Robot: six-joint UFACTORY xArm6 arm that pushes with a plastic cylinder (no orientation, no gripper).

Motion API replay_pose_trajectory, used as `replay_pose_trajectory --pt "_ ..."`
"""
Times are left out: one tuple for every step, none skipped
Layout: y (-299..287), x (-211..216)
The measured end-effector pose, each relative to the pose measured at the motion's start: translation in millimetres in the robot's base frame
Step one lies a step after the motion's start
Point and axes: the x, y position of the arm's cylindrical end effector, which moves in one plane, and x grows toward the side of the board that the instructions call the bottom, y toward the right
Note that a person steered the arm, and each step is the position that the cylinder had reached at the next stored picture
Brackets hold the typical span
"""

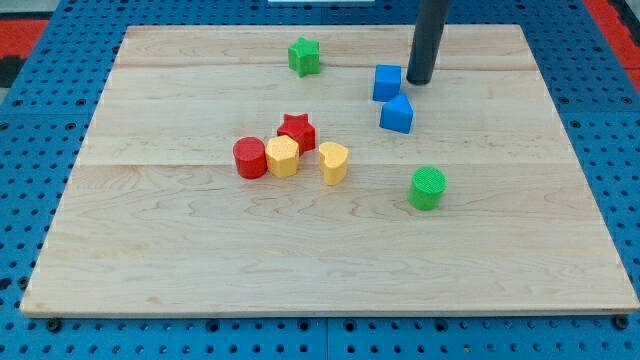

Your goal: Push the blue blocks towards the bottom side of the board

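Two blue blocks lie in the upper right part of the wooden board (150, 260). A blue cube (387, 82) sits above a second blue block with a sloped top (397, 114), and the two nearly touch. My tip (418, 80) is on the board just to the right of the blue cube, very close to it, and up and to the right of the lower blue block. The dark rod rises out of the view's top.
A green star (304, 56) lies near the top edge. A red cylinder (250, 158), a yellow block (283, 156), a red star (297, 130) and a yellow heart (334, 162) cluster at the centre left. A green cylinder (428, 188) stands below the blue blocks.
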Motion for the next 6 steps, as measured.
replay_pose_trajectory --pt "-19.3 -29.4" --pt "-42.2 5.8" --pt "-42.7 43.1" --pt "-42.7 68.1" --pt "-42.7 96.3" --pt "-42.7 141.2"
